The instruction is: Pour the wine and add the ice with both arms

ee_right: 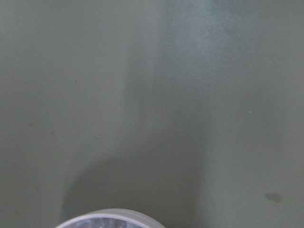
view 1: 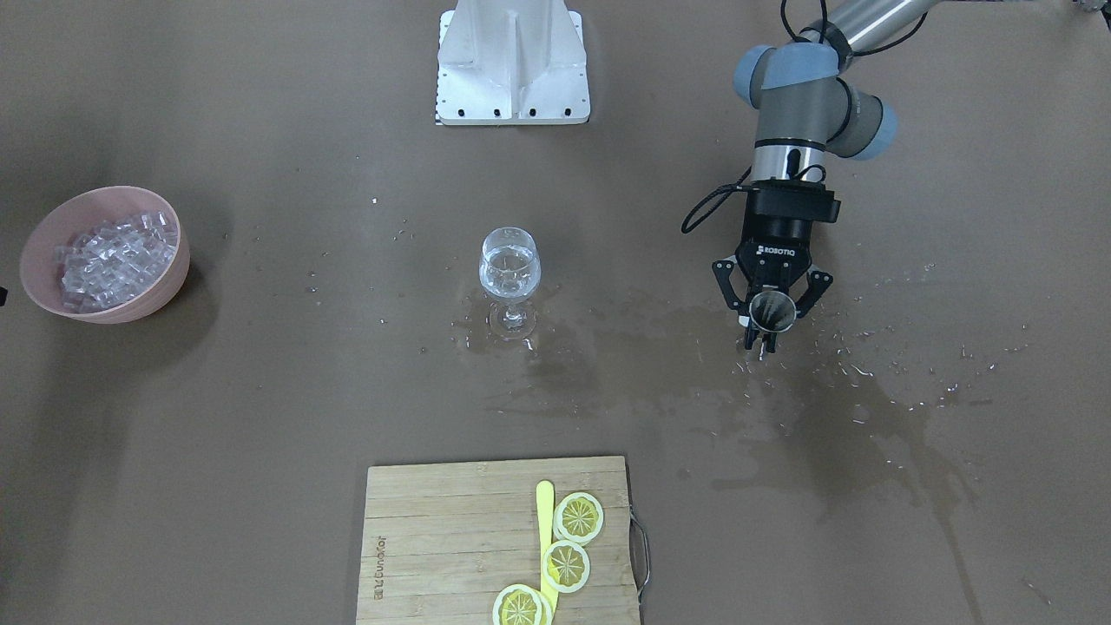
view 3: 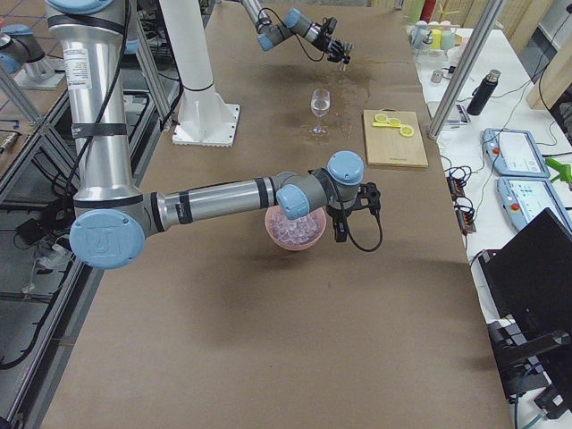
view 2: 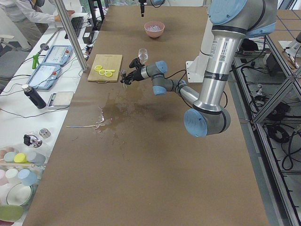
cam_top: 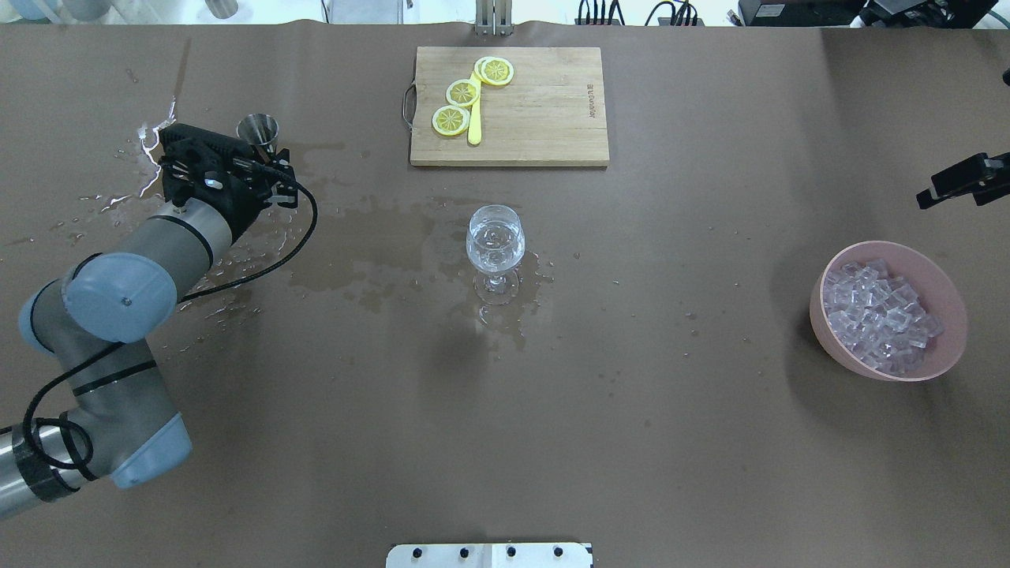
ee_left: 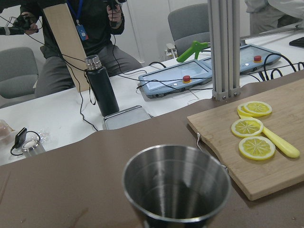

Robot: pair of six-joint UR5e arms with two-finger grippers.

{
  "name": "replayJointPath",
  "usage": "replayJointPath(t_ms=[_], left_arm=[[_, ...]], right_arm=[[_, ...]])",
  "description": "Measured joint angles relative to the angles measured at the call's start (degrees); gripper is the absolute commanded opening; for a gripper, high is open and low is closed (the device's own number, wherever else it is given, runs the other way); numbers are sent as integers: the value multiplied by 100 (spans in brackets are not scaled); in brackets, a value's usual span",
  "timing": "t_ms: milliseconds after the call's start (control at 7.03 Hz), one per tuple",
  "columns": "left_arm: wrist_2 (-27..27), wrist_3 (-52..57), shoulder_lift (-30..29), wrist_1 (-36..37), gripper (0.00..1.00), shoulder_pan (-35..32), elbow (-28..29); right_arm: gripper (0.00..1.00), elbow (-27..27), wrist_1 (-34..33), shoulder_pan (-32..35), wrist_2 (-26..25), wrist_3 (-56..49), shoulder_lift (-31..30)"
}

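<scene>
- While the left gripper [view 1: 767,323] was clamped on a steel cup [view 1: 772,309], wine [view 1: 509,267] sat in the wine glass [view 1: 510,286], with wet patches [view 1: 868,417] around it.
- Ice [view 1: 117,252] filled the pink bowl [view 1: 167,289]; the right gripper [view 3: 341,228] hung beside it, and it was apart.

Robotics lab. My arms [view 2: 217,61] on white pedestal [view 1: 512,65], brown-covered table [cam_top: 631,442]. Beside me, bench [ee_left: 57,121] with teach pendants [ee_left: 176,81], cables [ee_left: 137,71], aluminium frame post [ee_left: 223,47]. Operator [ee_left: 71,42] in lanyard, grey office chair [ee_left: 16,71] behind. Dark flask [ee_left: 102,88] on bench too.

One glass [view 1: 509,273], one bowl [view 1: 167,291], one steel cup [view 1: 772,310] — three lemon slices [view 1: 579,517].
</scene>
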Motion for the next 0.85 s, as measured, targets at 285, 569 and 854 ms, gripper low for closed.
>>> replayJointPath(t_ms=[285,569,854], left_arm=[[-942,-497,122,-664,0,-507,625],[-1256,-579,289,-2124,0,-817,1720],[-1373,-504,500,-2457,0,-1269,2089]], right_arm=[[100,301,622,-556,-287,898,-102],[100,456,742,-688,-332,1066,-177],[100,643,753,-703,-336,1081,-337]])
